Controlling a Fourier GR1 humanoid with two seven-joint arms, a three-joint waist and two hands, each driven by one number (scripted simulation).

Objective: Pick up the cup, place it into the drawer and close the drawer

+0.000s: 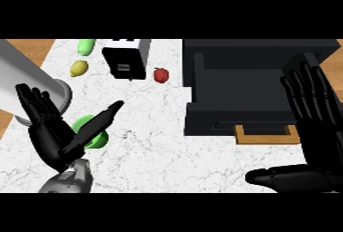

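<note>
Two hands show. My left hand (pixel 50 136) is spread open, fingers straight, thumb angled across the green cup (pixel 92 134), which stands on the marbled bench (pixel 161 154), partly hidden behind that hand. My right hand (pixel 315 136) is open too, holding nothing, beside the dark drawer (pixel 234 97) with its wooden handle (pixel 267 135).

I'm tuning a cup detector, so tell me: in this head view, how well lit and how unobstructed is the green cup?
Head view: the lighting is even, with no glare on the marble counter. The green cup is brightly coloured, but the left hand covers much of it. The black drawer unit reads as flat dark, with little shading.
</note>
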